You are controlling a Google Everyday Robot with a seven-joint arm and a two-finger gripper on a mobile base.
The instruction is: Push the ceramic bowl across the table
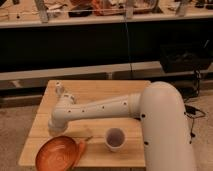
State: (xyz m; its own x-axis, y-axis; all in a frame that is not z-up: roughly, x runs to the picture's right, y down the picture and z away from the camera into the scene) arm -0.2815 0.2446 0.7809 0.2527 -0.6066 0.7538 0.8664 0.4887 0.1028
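Note:
The ceramic bowl (56, 153), orange-brown with a paler streaked inside, sits at the front left corner of the light wooden table (100, 90). My white arm reaches from the right across the table to the left. Its end points down just behind the bowl's far rim. The gripper (57, 130) is at that lower end, mostly hidden by the arm, close to or touching the bowl's far edge.
A carrot (80, 150) lies against the bowl's right side. A small white cup (115, 138) stands to its right near the front edge. A dark shelf unit (100, 45) runs behind the table. A black bin (185, 57) and cables are at the right.

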